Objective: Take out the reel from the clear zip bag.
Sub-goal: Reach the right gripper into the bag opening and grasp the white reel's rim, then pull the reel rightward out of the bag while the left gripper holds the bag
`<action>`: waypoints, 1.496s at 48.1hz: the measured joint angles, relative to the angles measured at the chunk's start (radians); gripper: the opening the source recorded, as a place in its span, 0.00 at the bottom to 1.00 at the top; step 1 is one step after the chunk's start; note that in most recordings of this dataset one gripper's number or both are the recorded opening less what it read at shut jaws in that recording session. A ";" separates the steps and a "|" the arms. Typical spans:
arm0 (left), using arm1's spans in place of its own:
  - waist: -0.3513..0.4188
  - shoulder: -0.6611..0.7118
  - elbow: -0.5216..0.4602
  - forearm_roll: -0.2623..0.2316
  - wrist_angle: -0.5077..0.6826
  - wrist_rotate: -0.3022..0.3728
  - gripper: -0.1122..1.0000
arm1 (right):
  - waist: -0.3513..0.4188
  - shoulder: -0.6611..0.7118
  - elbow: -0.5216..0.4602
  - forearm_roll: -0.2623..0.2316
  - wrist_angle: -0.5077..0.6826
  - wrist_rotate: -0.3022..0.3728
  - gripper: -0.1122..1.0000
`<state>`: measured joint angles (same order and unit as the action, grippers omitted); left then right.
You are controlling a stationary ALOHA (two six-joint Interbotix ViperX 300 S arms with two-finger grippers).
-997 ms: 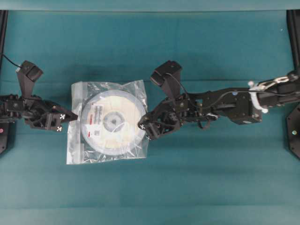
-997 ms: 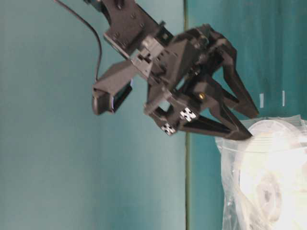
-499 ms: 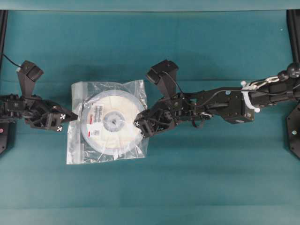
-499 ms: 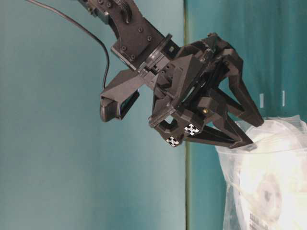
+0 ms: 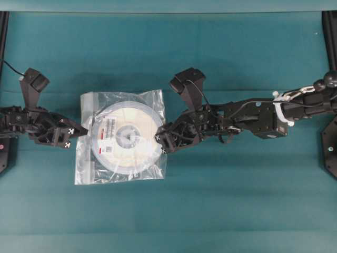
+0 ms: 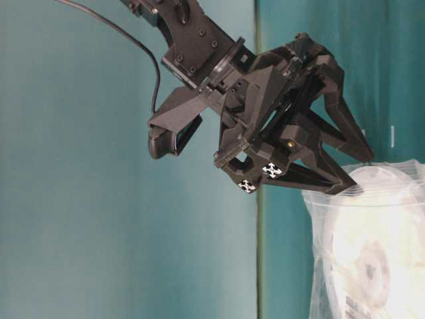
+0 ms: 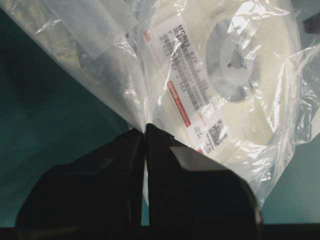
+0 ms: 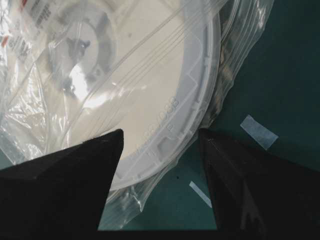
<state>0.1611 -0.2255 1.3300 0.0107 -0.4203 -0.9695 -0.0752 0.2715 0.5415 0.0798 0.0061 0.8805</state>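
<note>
Black against the teal cloth, the left gripper sits at the far left of the overhead view with its jaws pressed tight together. From its own wrist camera you can see a pinch of the clear zip bag caught between the two fingertips, the film running straight down into the seam where they meet.

Just to the right of that claw lies the bag itself, flat on the cloth, crinkled and roughly square. The reel is fully inside it, filling most of the plastic, its white label with red marks turned toward the left claw and its small dark centre hole roughly in the middle of the bag.

Further right, at the bag's opposite edge, is the right gripper, reaching in from the right side of the table. Its jaws stand wide apart and hold nothing. In its wrist view the two dark fingers sit either side of the reel's pale rim, with the bagged disc lying ahead of the gap. From table level the fingertips are at the top edge of the bag; I cannot tell whether they touch the plastic.
</note>
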 measured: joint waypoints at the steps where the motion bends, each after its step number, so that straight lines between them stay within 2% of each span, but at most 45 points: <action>1: 0.000 0.000 0.000 0.000 0.002 0.000 0.09 | 0.000 0.002 -0.003 0.000 0.000 0.000 0.81; 20: 0.000 0.003 0.000 0.000 0.006 0.000 0.09 | 0.002 0.029 -0.044 0.000 0.000 0.000 0.80; 42: 0.000 0.008 -0.003 0.002 0.012 0.002 0.09 | 0.000 0.048 -0.048 0.000 -0.003 0.009 0.80; 51: 0.000 0.008 -0.005 0.002 0.012 0.000 0.09 | -0.002 0.057 -0.074 -0.002 -0.012 0.009 0.77; 61: 0.000 0.009 -0.003 0.000 0.012 0.002 0.09 | -0.002 0.058 -0.078 -0.002 -0.014 0.009 0.62; 72: 0.000 0.009 -0.003 0.000 0.014 0.000 0.09 | -0.002 0.058 -0.074 0.000 -0.006 0.009 0.25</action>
<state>0.1611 -0.2163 1.3269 0.0107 -0.4065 -0.9695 -0.0767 0.3298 0.4679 0.0798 0.0000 0.8897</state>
